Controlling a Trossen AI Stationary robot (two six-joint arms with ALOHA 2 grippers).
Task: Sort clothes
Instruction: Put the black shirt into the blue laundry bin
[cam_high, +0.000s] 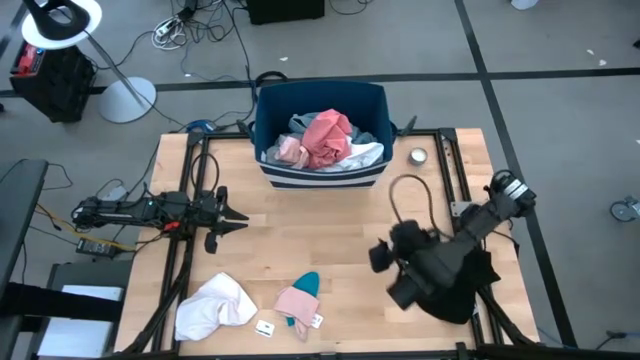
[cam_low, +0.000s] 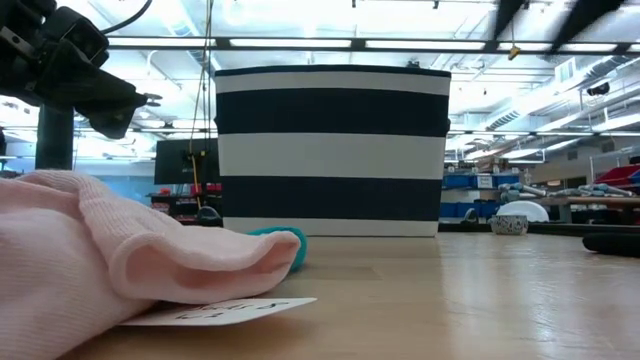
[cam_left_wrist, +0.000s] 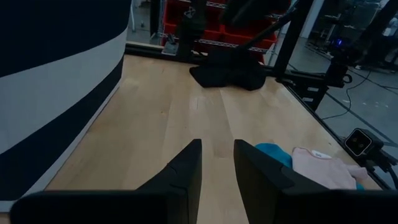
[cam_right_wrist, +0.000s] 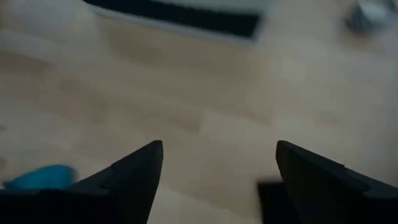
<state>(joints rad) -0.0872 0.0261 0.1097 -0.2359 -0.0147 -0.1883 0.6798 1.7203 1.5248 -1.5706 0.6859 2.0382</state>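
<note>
The dark blue bin with the white stripe (cam_high: 320, 172) stands at the table's far middle and holds salmon-red (cam_high: 327, 137), pink, white and light blue-grey clothes. A white garment (cam_high: 213, 306), a pink one (cam_high: 296, 302) and a teal one (cam_high: 307, 282) lie flat near the table's front edge. A black garment (cam_high: 462, 292) lies at the right, under my right arm. My left gripper (cam_high: 240, 215) is slightly open and empty above the table's left part. My right gripper (cam_high: 386, 274) is wide open and empty, just left of the black garment.
A small round metal tin (cam_high: 418, 156) stands right of the bin. Two paper tags (cam_high: 266, 327) lie beside the pink garment. Bare wood lies between the two grippers in the table's middle (cam_high: 320, 235). Metal frame rails run along the left and right sides.
</note>
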